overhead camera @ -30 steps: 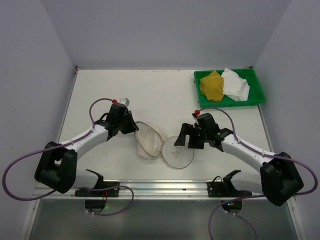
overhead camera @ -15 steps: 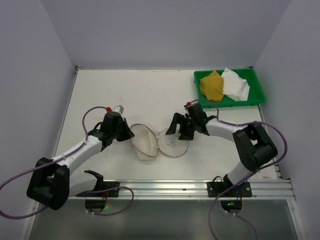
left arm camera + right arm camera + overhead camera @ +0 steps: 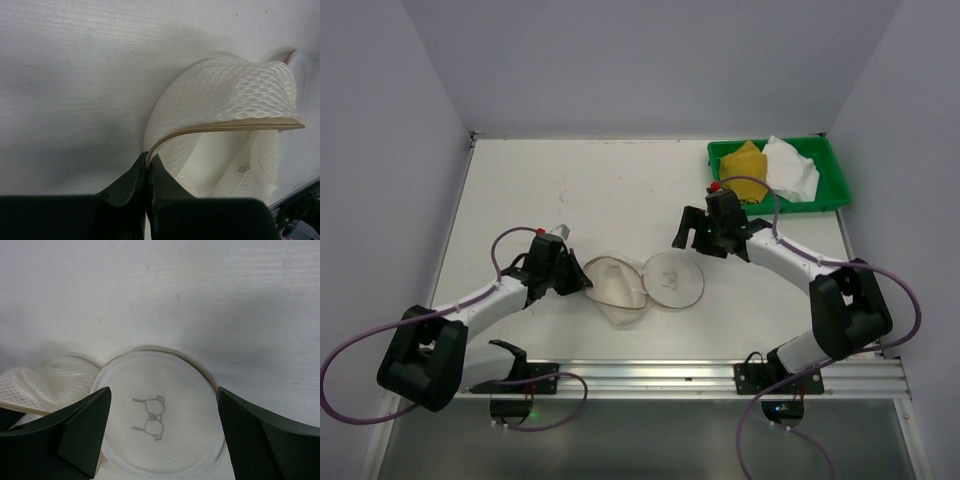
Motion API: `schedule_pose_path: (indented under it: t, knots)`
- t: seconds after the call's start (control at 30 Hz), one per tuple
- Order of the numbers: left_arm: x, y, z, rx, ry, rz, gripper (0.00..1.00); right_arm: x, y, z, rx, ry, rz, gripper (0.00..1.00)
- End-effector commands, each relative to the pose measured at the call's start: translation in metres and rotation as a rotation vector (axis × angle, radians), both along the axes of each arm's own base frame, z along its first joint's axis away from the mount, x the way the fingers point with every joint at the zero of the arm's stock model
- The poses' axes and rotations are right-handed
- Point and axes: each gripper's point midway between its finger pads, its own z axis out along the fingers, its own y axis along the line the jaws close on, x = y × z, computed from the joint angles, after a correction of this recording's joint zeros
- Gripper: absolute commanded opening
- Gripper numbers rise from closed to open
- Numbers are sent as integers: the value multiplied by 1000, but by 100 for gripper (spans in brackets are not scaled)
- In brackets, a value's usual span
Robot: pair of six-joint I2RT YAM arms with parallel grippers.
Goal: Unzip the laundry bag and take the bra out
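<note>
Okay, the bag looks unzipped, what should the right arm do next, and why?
Probably lower the open right gripper into the gaping mouth of the laundry bag: the left gripper pinches the zip rim, holding it open.

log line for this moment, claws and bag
left claw: shut on laundry bag zip edge | right claw: open, holding nothing, near printed face | bag: unzipped, on table | bra: not visible

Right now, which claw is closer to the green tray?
The right gripper, open just short of the green tray's near-left corner. The left gripper is across the table, shut on the laundry bag's rim.
</note>
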Motion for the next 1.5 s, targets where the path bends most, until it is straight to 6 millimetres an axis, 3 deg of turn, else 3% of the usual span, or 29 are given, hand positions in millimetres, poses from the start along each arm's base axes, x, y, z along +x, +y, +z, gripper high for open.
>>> schedule_pose_path:
  t: [0.0, 0.13, 0.33, 0.53, 0.63, 0.73, 0.83, 0.9, 1.07, 1.1, 1.17, 1.2, 1.33, 1.47]
  knots:
    - [8, -9, 6, -55, -22, 5, 4, -26, -38, -21, -151, 61, -61, 87]
    - [8, -8, 8, -58, -26, 9, 2, -43, -47, -33, -158, 101, -91, 84]
    - [9, -6, 9, -51, -31, 25, 1, -59, -45, -51, -143, 175, -89, 80]
    - [7, -4, 6, -45, -26, 33, 0, -71, -16, -65, -76, 251, 10, 68]
    - [6, -4, 6, -48, -24, 29, 0, -75, -10, -72, -64, 273, 23, 55]
    - [4, -3, 3, -40, -21, 29, 0, -74, -14, -75, -79, 266, 0, 30]
    - [4, -2, 2, -37, -17, 32, 0, -70, -16, -67, -91, 239, -9, 12]
    - [4, -2, 1, -37, -15, 31, 0, -63, -23, -55, -120, 193, -25, 0]
    - [6, -9, 6, -50, -20, 9, 0, -51, -31, -9, -150, 63, -11, 0]
    - [7, -11, 6, -53, -15, 3, 0, -46, -29, 10, -128, 12, -4, 0]
    - [12, -17, 11, -48, -29, -4, 0, -47, -27, 28, -122, -28, 21, 0]
    - [14, -19, 12, -48, -35, -4, 0, -45, -23, 46, -97, -74, 30, 0]
    - [18, -30, 8, -63, -16, -10, 0, -48, -10, 83, -24, -167, 81, 0]
    - [21, -38, 6, -63, -14, -16, 0, -61, 16, 122, 91, -260, 193, 0]
